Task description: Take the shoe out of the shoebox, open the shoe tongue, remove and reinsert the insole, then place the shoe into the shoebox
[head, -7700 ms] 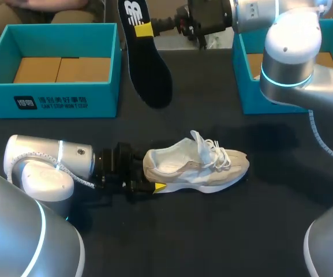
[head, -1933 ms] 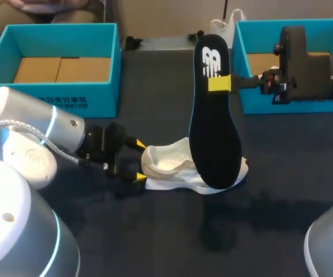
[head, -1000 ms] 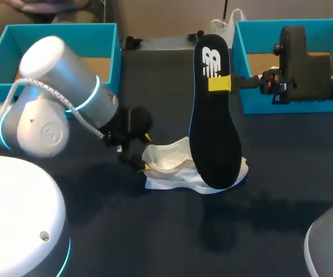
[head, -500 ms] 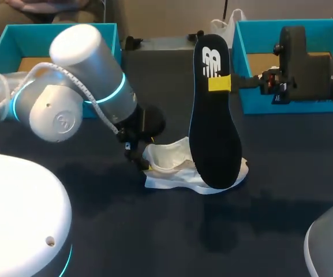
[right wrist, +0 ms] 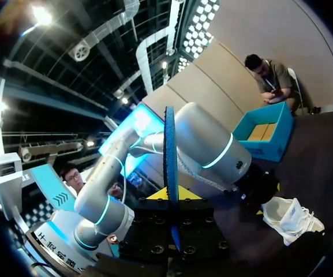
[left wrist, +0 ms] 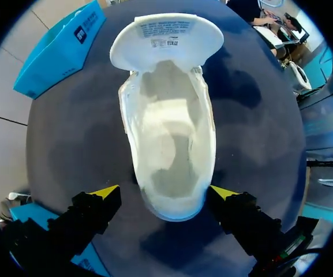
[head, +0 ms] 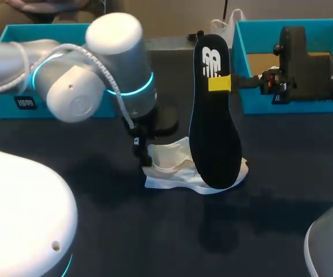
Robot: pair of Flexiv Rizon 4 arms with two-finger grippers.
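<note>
The left jaws are standing apart astride the heel of the shoe (left wrist: 169, 156), its length running straight ahead, while the right jaws are clamping the insole (head: 212, 115) upright

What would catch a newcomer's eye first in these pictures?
The black insole stands out most, held upright over the middle of the table by the right gripper, which is shut on it. By its lower end the white shoe lies on the dark table with its tongue folded open. The left gripper is open on either side of the heel.
</note>
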